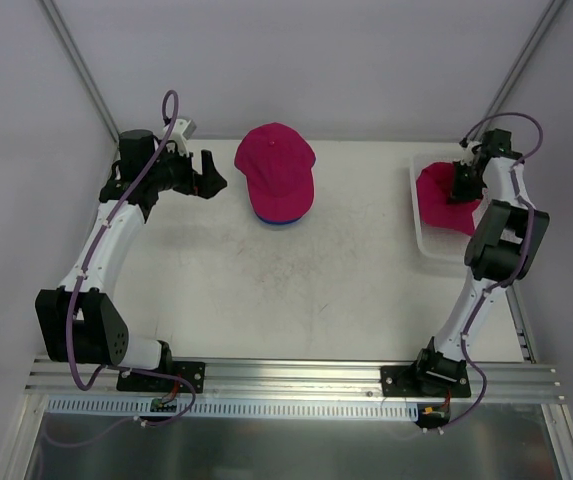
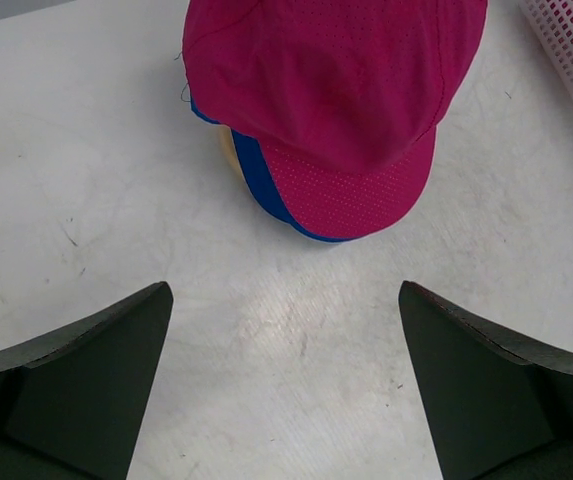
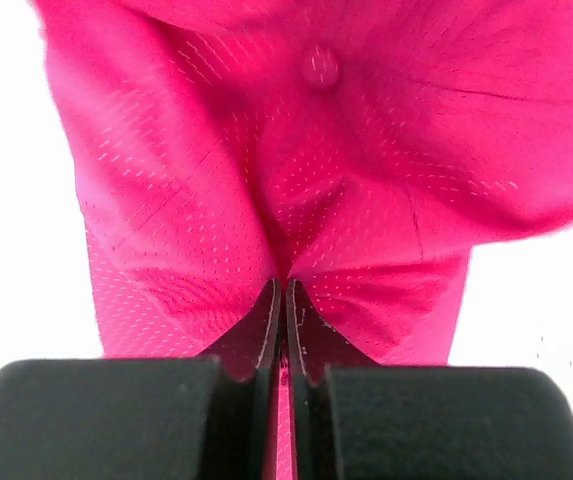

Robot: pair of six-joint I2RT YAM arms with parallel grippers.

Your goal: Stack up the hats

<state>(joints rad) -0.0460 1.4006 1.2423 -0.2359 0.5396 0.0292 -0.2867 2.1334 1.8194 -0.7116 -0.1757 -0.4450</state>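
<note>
left gripper [image 1: 209, 178]: jaws fully apart, nothing between them. it hovers over the worktop [image 1: 266, 290], just left of the stacked hats and aimed at them. in the left wrist view its two fingers frame bare worktop, with the stack beyond the fingertips and not touching them.

stack, rear centre of the worktop: the first pink hat [image 1: 276, 165] sits on top of the blue hat [image 1: 281, 222]. only a narrow blue edge shows below the pink brim.

right gripper [image 1: 463, 183]: jaws pressed together on a fold of fabric of the second pink hat [image 1: 436, 195], below its top button [image 3: 320, 66]. this hat lies in the white tray [image 1: 421, 238] at the right edge of the worktop, well apart from the stack. the pictures do not show whether it is lifted off the tray floor.
</note>
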